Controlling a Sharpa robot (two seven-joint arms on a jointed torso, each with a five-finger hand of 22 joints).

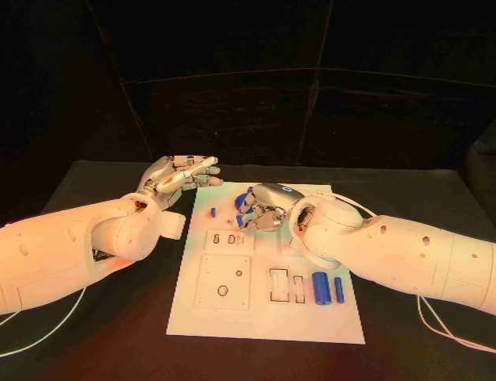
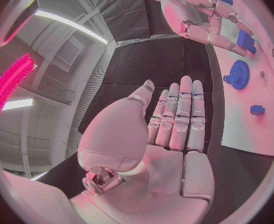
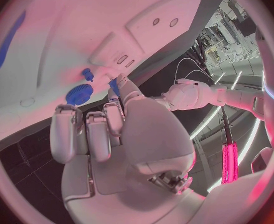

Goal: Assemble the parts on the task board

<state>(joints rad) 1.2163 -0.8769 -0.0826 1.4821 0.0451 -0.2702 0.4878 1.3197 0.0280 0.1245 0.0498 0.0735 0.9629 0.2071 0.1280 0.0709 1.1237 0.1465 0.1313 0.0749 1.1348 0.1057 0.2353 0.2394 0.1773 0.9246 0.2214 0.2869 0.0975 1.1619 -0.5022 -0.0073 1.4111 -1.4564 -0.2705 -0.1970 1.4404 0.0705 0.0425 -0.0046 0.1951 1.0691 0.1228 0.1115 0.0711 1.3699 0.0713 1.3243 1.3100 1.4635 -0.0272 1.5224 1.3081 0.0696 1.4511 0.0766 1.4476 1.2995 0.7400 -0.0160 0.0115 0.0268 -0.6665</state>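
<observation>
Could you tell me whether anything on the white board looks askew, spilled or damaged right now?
Nothing stands out. The white task board lies flat, and the blue cylindrical parts lie side by side near its right edge.

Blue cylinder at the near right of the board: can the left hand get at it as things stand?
Probably not directly. The left hand is open, off the task board's far left edge, while the blue cylinder lies beside the right forearm, which crowds that approach.

No legible text, labels, brand marks, numbers or signs on any surface. The task board (image 1: pixel 265 313) carries only outlined recesses and holes, no readable print. The hands and blue parts bear no readable markings.
</observation>
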